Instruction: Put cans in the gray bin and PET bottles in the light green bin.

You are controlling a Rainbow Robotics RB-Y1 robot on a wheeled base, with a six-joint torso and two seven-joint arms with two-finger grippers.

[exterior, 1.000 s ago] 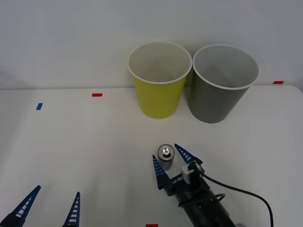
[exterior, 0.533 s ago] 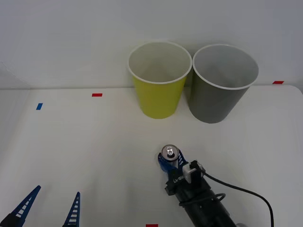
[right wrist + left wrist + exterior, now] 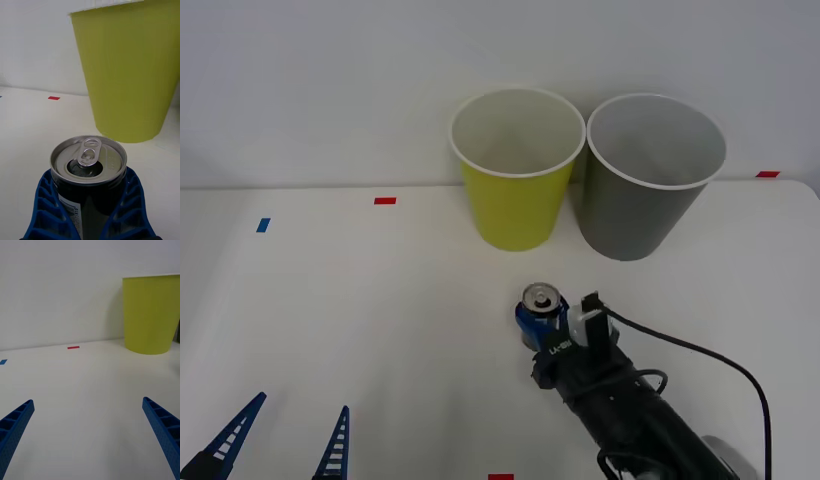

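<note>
**Can pinched in the right gripper, short of the two bins**

Nearest, at the front view's lower left, the left gripper (image 3: pixel 285 443) waits low over the white table (image 3: pixel 360 330), its two blue ribbed fingers spread wide with nothing between them. Its wrist view looks along bare tabletop between those fingers (image 3: pixel 15 423) to a red tape mark (image 3: pixel 73 347) and a blue tape mark (image 3: pixel 3 362) by the far wall.

Right of centre, the right gripper (image 3: pixel 541 322) at the end of a black arm pinches the small dark gray-silver metal drink can with a silver pull-tab top (image 3: pixel 542 300). The front view shows little more than the can's lid above blue fingertips. The right wrist view shows what that hides: the can (image 3: pixel 88 170) stands upright, its mouth open, and a blue ribbed finger (image 3: pixel 47 210) presses against each side of its dark body.

Farther off, the tall tapered yellow-green cup-shaped bin with a white rim (image 3: pixel 516 168) stands just left of the tall gray cup-shaped bin with a white rim (image 3: pixel 650 175), the two close together. The can sits nearer than both, apart from them, roughly in line with the gap between them.

Behind the table runs a plain white wall (image 3: pixel 330 90). Another red mark (image 3: pixel 767 174) lies at the far right edge, another (image 3: pixel 500 477) at the near edge.
</note>
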